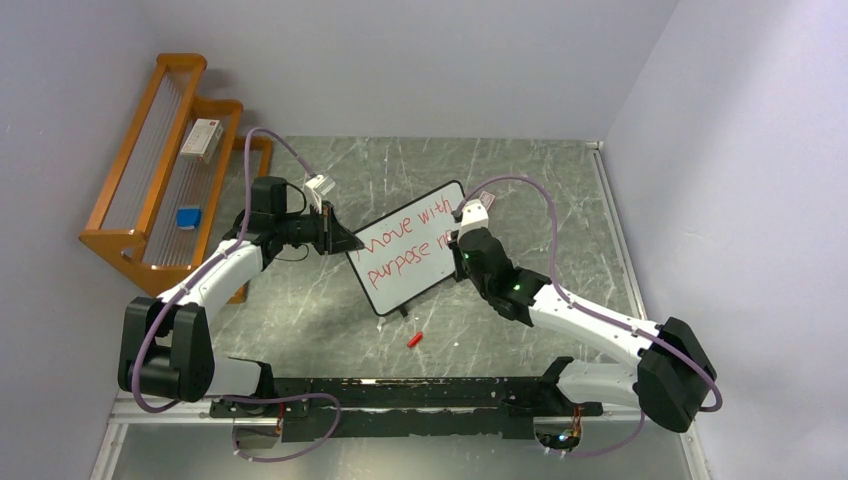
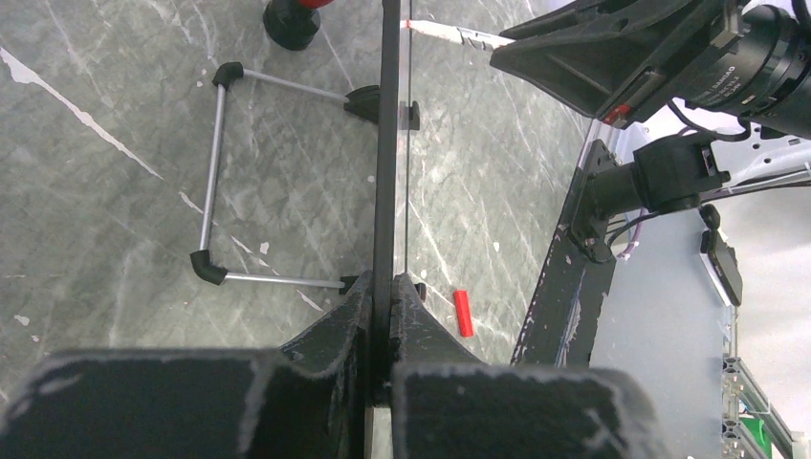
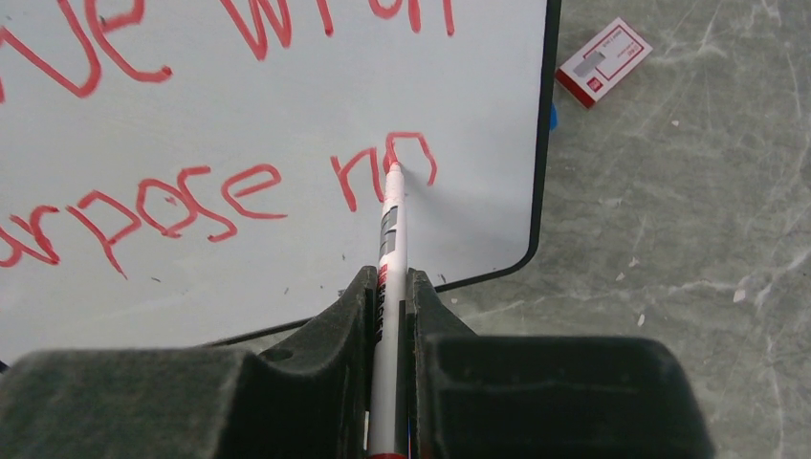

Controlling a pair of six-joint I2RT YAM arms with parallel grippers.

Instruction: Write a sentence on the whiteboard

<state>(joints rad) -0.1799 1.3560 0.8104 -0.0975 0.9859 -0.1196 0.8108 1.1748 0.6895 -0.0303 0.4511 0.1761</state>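
Left fingers clamp the whiteboard edge-on while right fingers grip a marker touching its written face.

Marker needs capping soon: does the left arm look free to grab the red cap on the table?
Probably not: the left end effector is clamped on the whiteboard, though the cap lies uncovered.

Whiteboard mid-table, set at an angle to the table edges. Red handwriting on it: "move with" above "purpose", then a letter or two more.

Left gripper touches the board's left edge. Right gripper sits at the board's right end, by the close of the second line.

Small red piece on the marble table, just nearside of the board.

Wooden rack by the far-left corner, holding a white box and a blue object.
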